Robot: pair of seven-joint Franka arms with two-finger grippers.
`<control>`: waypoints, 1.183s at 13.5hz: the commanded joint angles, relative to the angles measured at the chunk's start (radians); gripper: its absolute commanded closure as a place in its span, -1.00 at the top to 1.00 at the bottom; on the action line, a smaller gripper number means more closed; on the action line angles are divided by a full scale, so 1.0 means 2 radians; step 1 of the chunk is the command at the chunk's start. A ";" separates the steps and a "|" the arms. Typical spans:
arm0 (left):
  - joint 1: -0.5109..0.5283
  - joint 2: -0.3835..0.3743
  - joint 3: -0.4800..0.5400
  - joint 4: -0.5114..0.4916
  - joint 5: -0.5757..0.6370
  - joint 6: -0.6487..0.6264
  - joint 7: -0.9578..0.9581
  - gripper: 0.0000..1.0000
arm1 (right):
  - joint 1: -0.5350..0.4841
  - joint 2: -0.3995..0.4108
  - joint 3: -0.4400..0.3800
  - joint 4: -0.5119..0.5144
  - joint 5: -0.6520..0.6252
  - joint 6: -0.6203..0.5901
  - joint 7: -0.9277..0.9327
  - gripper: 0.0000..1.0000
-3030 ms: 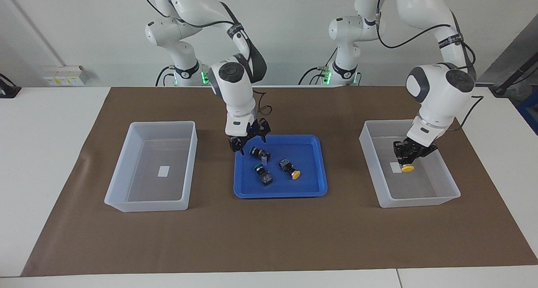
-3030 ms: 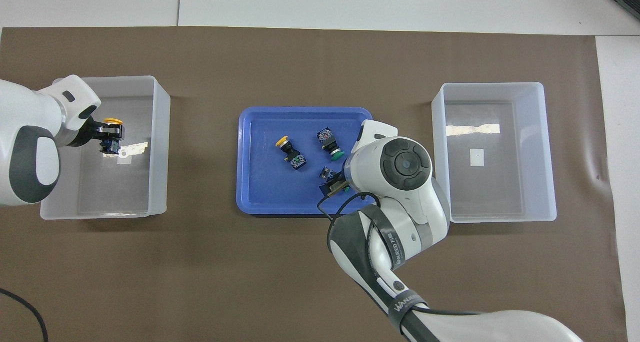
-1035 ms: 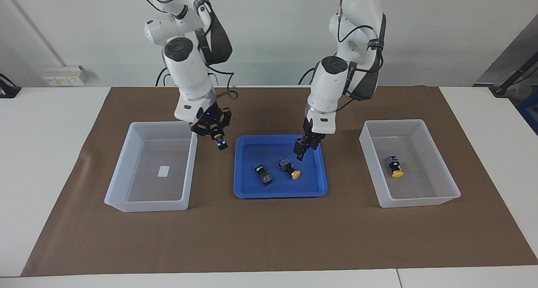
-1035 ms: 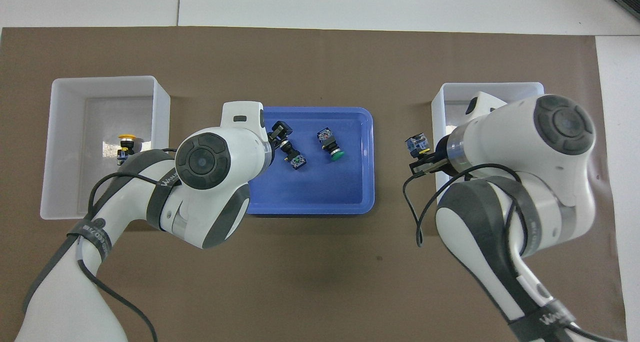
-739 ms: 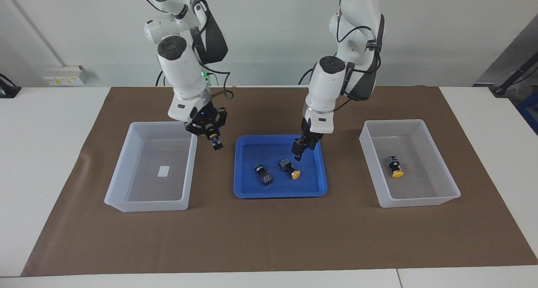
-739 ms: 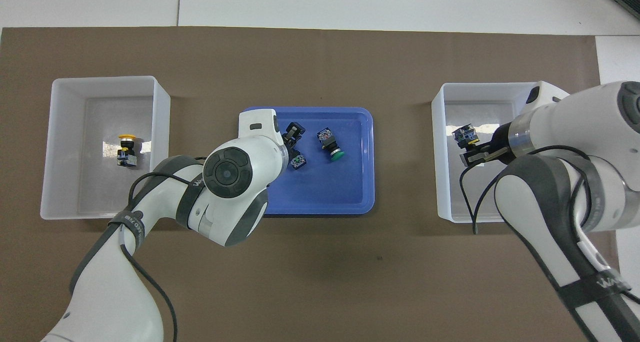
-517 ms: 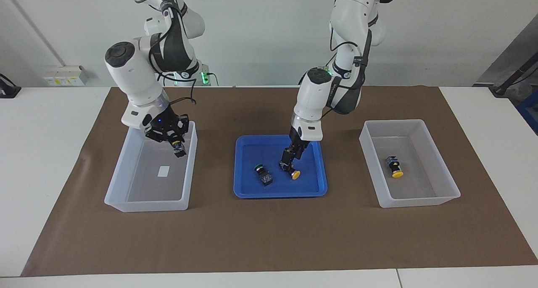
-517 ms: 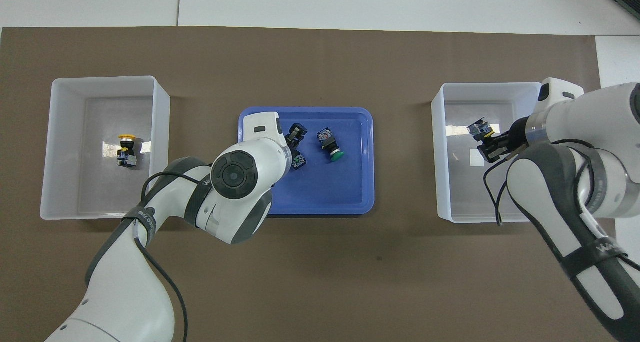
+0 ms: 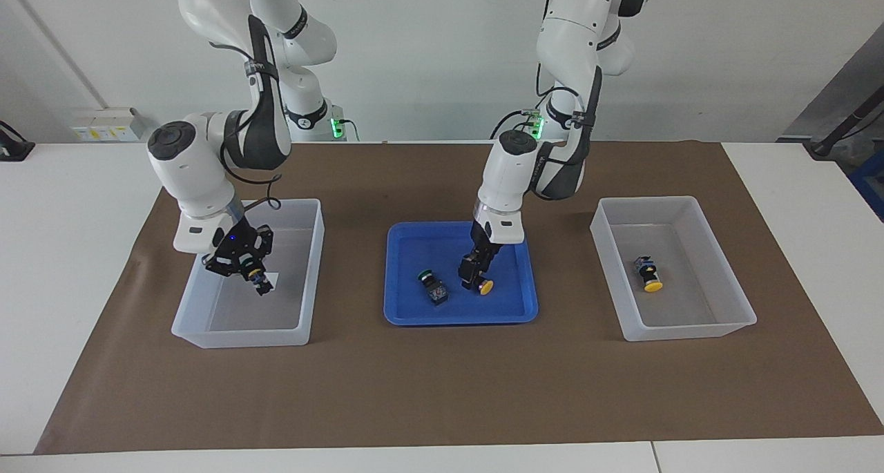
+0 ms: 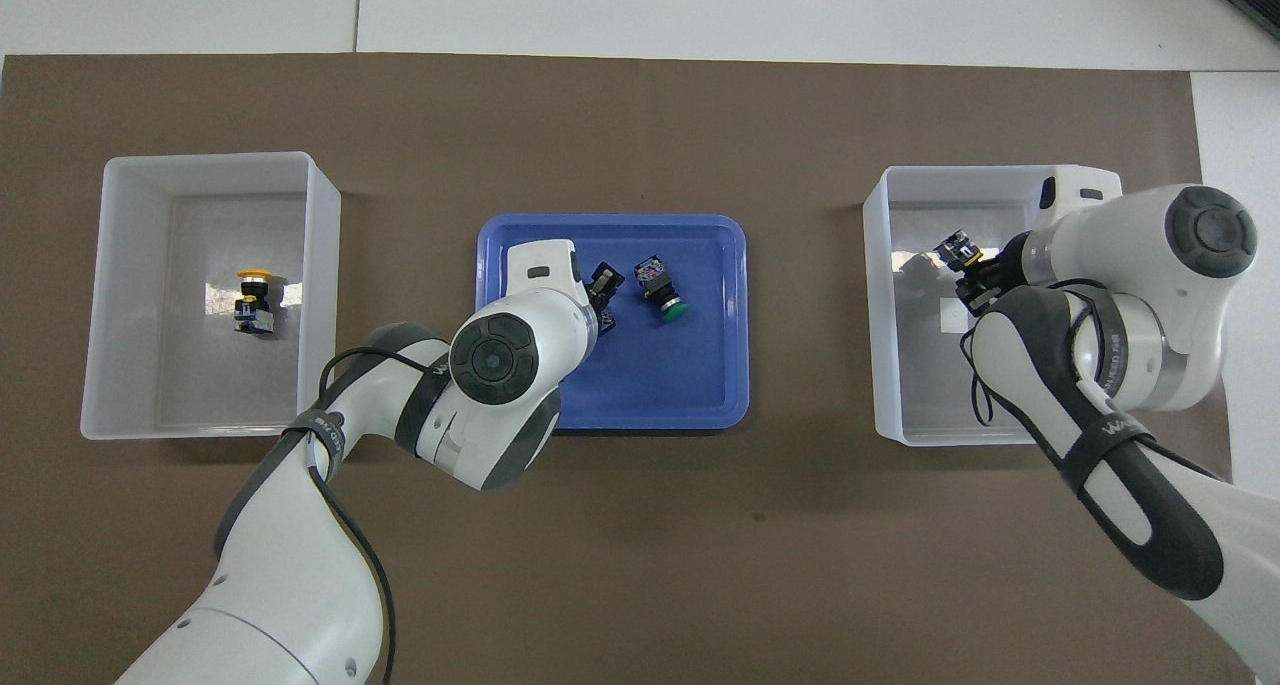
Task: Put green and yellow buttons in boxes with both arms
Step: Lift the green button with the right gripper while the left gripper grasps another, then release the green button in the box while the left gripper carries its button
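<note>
A second ago our right end effector (image 9: 257,280) carried its green button (image 9: 261,284) above the gap between the blue tray (image 9: 400,314) and the box at the right arm's end of the worktop (image 9: 314,252); now it hangs low inside that box, closed on the button, so we judge that the release is the next step. Our left end effector (image 9: 473,274) was above the tray with its fingers wide; now it has come down onto the yellow button (image 9: 482,285) in the tray, and its fingers are narrowing around the black body, but we cannot tell if the grip is complete. The left arm points steeply down; the right arm is bent low over its box. One green button (image 9: 433,286) remains in the tray, and one yellow button (image 9: 648,274) already lies in the other box (image 9: 739,314).
</note>
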 commanded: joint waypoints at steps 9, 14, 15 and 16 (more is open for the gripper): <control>0.026 -0.023 0.011 0.093 0.042 -0.221 0.073 -1.00 | -0.003 -0.059 0.025 0.055 0.005 -0.107 0.011 1.00; 0.119 -0.090 0.007 0.102 0.033 -0.333 0.267 -1.00 | 0.047 -0.062 0.070 0.071 0.038 -0.107 0.195 1.00; 0.138 -0.094 0.007 0.106 0.026 -0.350 0.310 -1.00 | 0.073 -0.057 0.071 0.070 0.038 -0.088 0.221 1.00; 0.155 -0.099 0.008 0.110 0.024 -0.363 0.355 -1.00 | 0.099 -0.044 0.071 0.070 0.039 -0.068 0.239 1.00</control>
